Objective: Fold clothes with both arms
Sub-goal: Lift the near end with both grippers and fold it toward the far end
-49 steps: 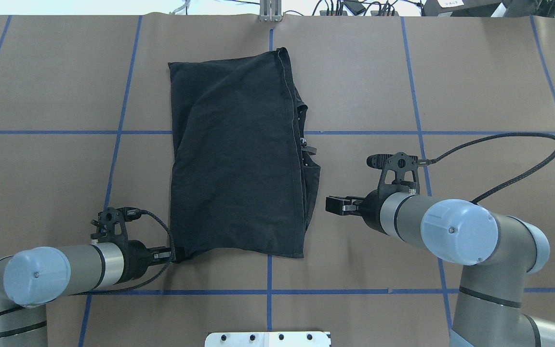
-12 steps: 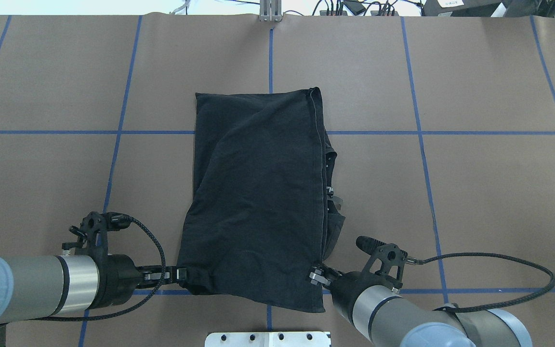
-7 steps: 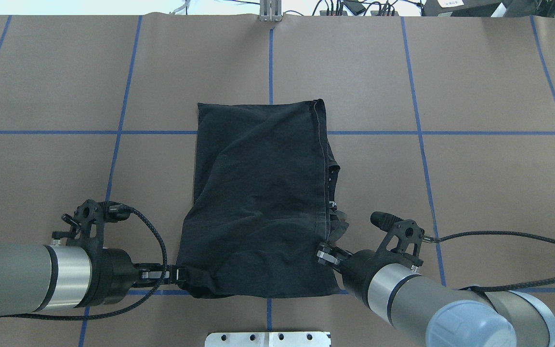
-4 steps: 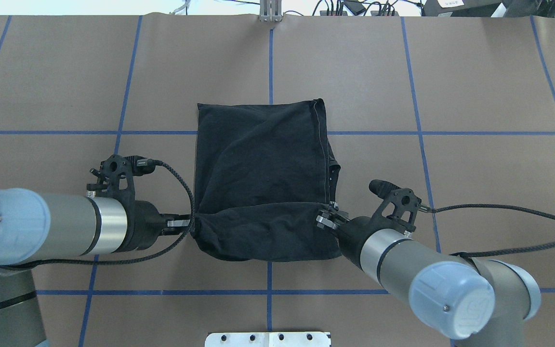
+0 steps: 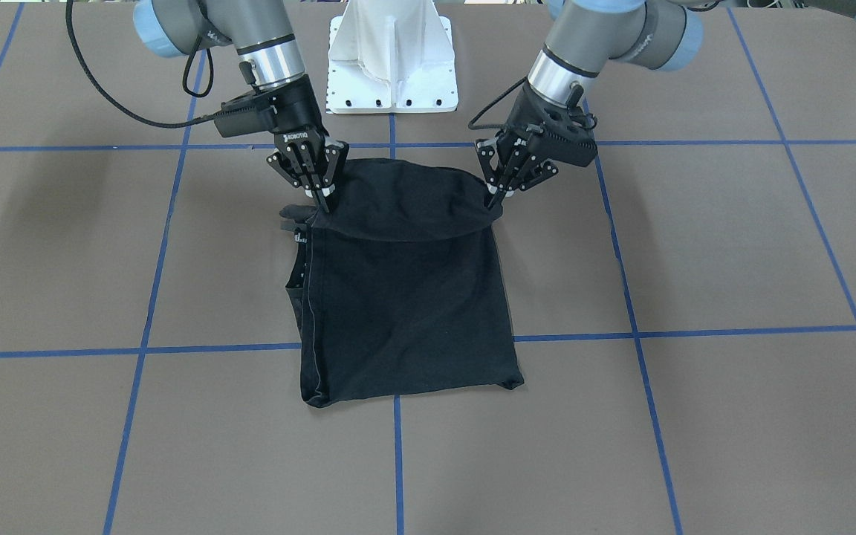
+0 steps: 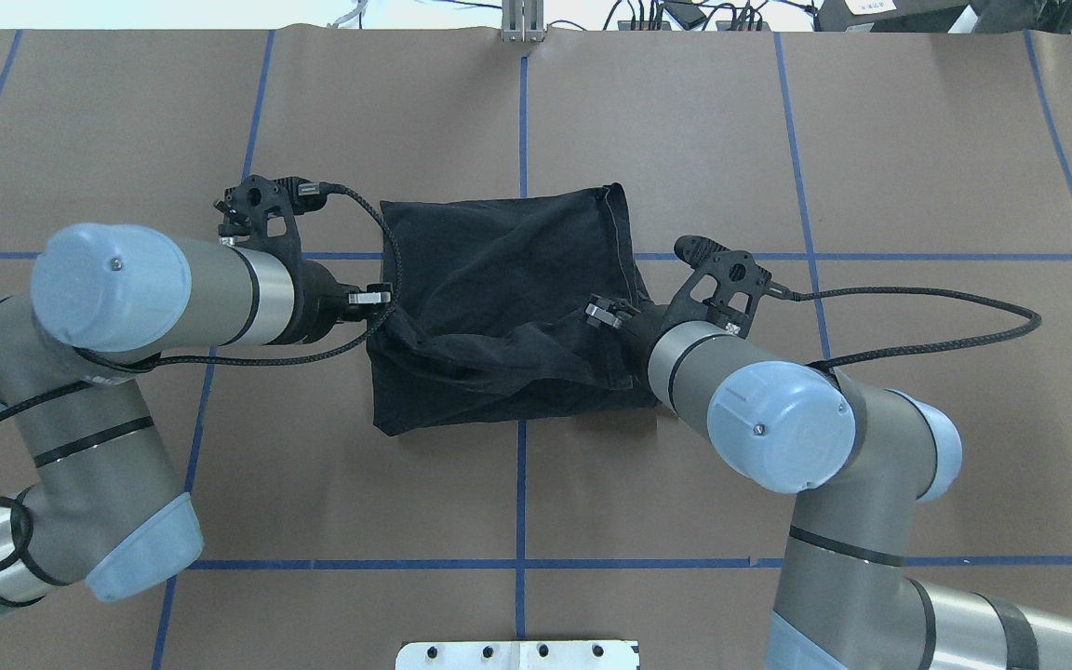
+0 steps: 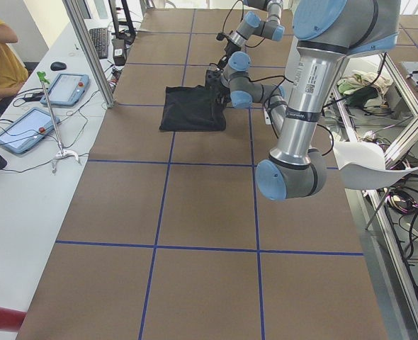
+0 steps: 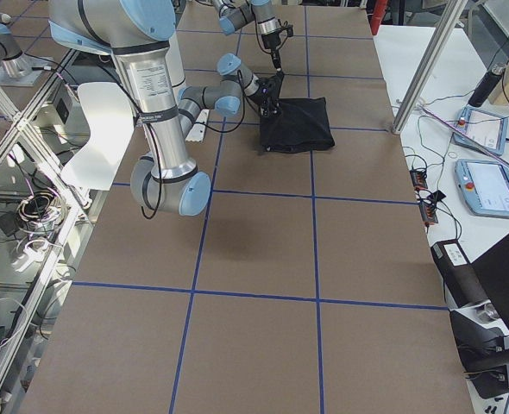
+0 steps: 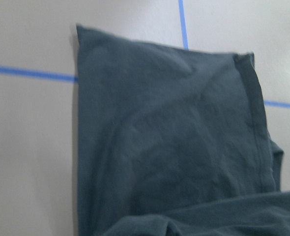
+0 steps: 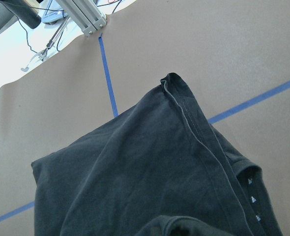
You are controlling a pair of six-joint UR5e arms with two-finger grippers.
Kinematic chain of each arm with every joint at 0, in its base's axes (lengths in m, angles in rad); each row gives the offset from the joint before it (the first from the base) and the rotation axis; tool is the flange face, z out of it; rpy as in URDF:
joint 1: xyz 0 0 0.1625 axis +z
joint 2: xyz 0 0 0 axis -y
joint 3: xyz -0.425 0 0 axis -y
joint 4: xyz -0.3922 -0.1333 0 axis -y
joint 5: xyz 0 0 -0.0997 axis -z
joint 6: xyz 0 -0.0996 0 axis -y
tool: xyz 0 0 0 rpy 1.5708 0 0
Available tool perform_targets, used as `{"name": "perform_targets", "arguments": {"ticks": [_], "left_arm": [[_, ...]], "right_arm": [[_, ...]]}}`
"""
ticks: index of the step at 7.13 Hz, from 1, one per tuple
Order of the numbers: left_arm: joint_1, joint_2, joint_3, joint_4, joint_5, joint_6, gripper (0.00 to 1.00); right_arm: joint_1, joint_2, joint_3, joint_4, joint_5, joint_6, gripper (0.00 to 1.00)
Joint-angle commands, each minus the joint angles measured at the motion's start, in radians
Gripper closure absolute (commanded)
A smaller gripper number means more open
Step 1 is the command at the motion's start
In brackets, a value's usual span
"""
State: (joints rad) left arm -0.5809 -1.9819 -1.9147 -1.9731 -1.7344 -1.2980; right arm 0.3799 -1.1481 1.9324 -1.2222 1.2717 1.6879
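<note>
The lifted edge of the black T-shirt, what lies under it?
Under the lifted edge, held by the left gripper and right gripper, lies the flat rest of the T-shirt. The table beneath is covered there.

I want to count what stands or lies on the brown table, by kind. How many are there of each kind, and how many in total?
T-shirt, black: 1
Robot arms, left arm and right arm: 2
Grippers, left gripper and right gripper, each shut on the T-shirt: 2
White pedestal base: 1
Total: 6
</note>
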Motion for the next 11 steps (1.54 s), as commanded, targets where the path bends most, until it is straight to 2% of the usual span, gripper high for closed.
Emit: {"name": "perform_targets", "arguments": {"ticks": [1, 5, 8, 11], "left_arm": [[-0.062, -0.076, 0.118, 0.000, 0.002, 0.050, 1.00], [-0.073, -0.149, 0.273, -0.006, 0.036, 0.059, 1.00], [-0.073, -0.190, 0.389, -0.016, 0.050, 0.088, 1.00], [-0.074, -0.204, 0.428, -0.038, 0.050, 0.123, 1.00]], "right_arm": [[0.054, 0.065, -0.105, 0.000, 0.018, -0.016, 1.00], [0.143, 0.184, -0.321, 0.004, 0.044, -0.048, 1.00], [0.162, 0.249, -0.444, 0.007, 0.055, -0.063, 1.00], [0.192, 0.268, -0.496, 0.007, 0.086, -0.108, 1.00]]}}
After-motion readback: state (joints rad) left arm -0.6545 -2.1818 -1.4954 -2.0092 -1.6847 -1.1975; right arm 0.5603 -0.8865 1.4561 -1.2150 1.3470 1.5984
